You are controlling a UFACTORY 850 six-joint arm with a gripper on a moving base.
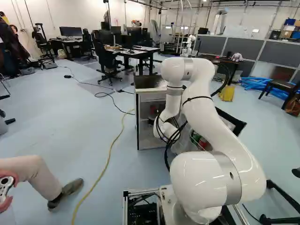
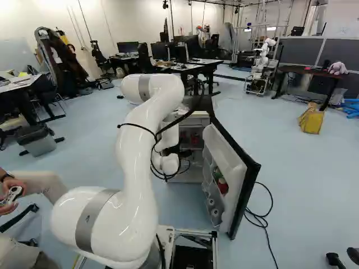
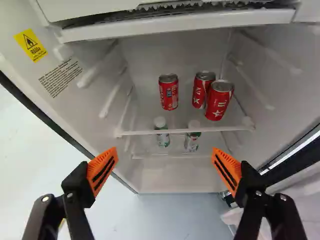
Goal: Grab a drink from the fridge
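Observation:
In the right base view my gripper [image 2: 184,153], partly hidden by the wrist, is at the open front of the fridge [image 2: 193,120]. The wrist view shows the gripper [image 3: 164,161] wide open, nothing between its orange pads. Ahead of it, a glass shelf [image 3: 187,131] holds three upright red cans: one alone [image 3: 168,92], and two close together, one farther back [image 3: 202,90] and one nearer [image 3: 219,101]. Below the shelf stand two bottles with white caps and green on them [image 3: 162,132] [image 3: 193,136].
The fridge door [image 2: 230,168] stands open beside the arm, with items in its racks. A yellow cable [image 1: 108,157] crosses the floor. A person's leg [image 1: 35,176] is close at the left. Desks [image 1: 136,52] and another robot [image 2: 261,64] stand farther off.

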